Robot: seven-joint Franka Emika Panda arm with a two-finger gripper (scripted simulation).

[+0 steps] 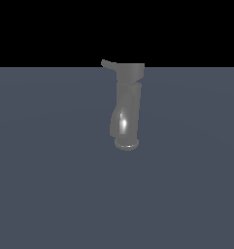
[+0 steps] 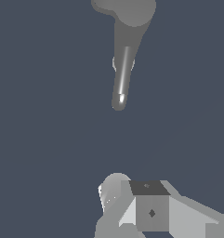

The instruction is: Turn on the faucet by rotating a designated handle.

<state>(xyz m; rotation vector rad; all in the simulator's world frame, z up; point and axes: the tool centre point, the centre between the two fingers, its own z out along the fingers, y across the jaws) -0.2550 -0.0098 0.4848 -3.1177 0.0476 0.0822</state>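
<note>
The glossy grey metal faucet (image 1: 127,109) stands upright on the flat blue-grey counter (image 1: 50,185) — its short thin grey handle (image 1: 108,64) juts toward the exterior view's left. The white hand (image 2: 132,204) sits apart; its opening is unclear.

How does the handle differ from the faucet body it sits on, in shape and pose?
The handle is a short thin lever with a rounded tip; the faucet is a thick cylinder with a flared base ring. The handle sticks out sideways from the top cap, toward the exterior view's left; the faucet stands upright on the grey surface. The faucet shows a bright highlight low down; the handle does not. Both are glossy grey metal.
</note>
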